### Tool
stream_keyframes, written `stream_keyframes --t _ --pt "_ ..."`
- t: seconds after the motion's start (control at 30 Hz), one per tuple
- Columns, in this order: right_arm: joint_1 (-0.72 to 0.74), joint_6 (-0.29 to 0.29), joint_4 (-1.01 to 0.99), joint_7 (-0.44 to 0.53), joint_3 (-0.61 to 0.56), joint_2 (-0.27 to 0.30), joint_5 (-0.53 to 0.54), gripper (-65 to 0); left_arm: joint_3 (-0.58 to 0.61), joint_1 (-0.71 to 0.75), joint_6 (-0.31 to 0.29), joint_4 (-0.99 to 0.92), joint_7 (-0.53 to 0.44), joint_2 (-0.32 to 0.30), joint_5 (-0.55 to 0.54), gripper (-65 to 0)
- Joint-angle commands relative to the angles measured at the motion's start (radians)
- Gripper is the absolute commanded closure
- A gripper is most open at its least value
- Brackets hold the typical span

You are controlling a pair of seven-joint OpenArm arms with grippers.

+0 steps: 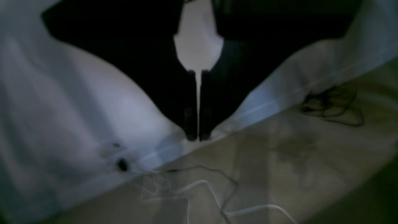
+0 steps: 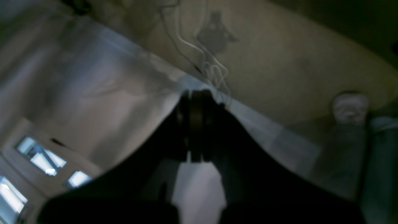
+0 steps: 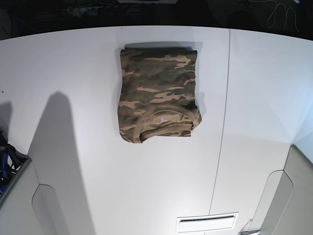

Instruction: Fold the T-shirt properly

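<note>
The left gripper (image 1: pixel 197 137) has its two dark fingers (image 1: pixel 190 109) pressed together with only a thin slit between them and nothing in that slit; the tips point toward a white wall and the floor at its foot. The right gripper (image 2: pixel 196 96) is likewise closed on nothing, its fingers (image 2: pixel 183 124) together, pointing toward the same wall and floor.

Past the left fingertips, on the beige floor (image 1: pixel 279 161), lies a loose white cable (image 1: pixel 199 186), and farther right a dark tangle of cable (image 1: pixel 332 104). The right wrist view shows white cords (image 2: pixel 199 56) on the floor beyond its tips, with a blurred pale object (image 2: pixel 349 107) to the right that cannot be made out, and bright windows (image 2: pixel 40 158) at the lower left.

In the base view neither arm appears. The T-shirt (image 3: pixel 159 95) lies folded into a compact rectangle on the far middle of the table (image 3: pixel 73 73), its ribbed collar (image 3: pixel 164 125) on top at the near edge of the bundle. A seam (image 3: pixel 225 122) in the tabletop runs just right of it. A long shadow (image 3: pixel 61 147) falls across the left of the surface.
</note>
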Motion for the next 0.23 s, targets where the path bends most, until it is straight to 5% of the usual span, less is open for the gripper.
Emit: stream_keyframes --t 0.0,0.2 --pt "0.014 0.003 -0.034 -0.010 0.000 0.002 -0.009 0.0 0.024 -0.009 0.006 -0.029 0.010 0.014 0.005 -2.0" --pt "0.154 0.001 -0.241 -0.009 0.000 -0.048 -0.036 0.0 0.079 -0.146 0.035 -0.193 0.004 0.105 0.040 -2.0"
